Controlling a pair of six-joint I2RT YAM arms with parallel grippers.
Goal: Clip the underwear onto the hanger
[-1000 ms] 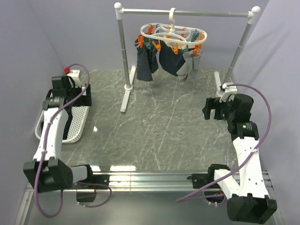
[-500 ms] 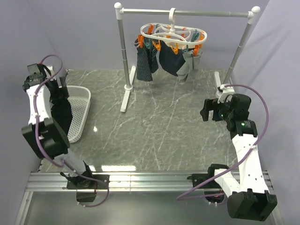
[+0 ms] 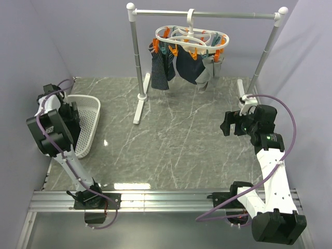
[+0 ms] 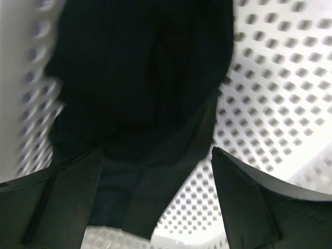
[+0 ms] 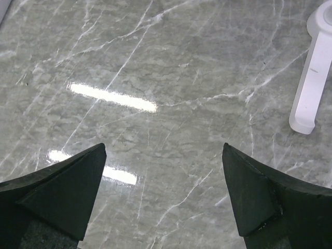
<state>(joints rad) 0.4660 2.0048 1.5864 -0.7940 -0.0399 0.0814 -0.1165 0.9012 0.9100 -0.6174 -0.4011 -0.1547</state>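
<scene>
The black underwear [image 4: 140,78] lies crumpled in the white laundry basket [image 4: 280,88], so my left hand [image 4: 155,150] reaches in, fingers apart astride it, not yet pinching. The hanger [image 3: 165,37] hangs well apart on the rail stand [image 3: 207,13], crowded with clothes. My right hand [image 5: 163,148] waits, fingers spread, over the worktop [image 5: 155,62].

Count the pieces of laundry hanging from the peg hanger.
3 can be told apart on the hanger: a dark striped garment at its left, a plain dark piece in the middle, a grey sock-like piece at right. More may hang hidden behind them.
</scene>
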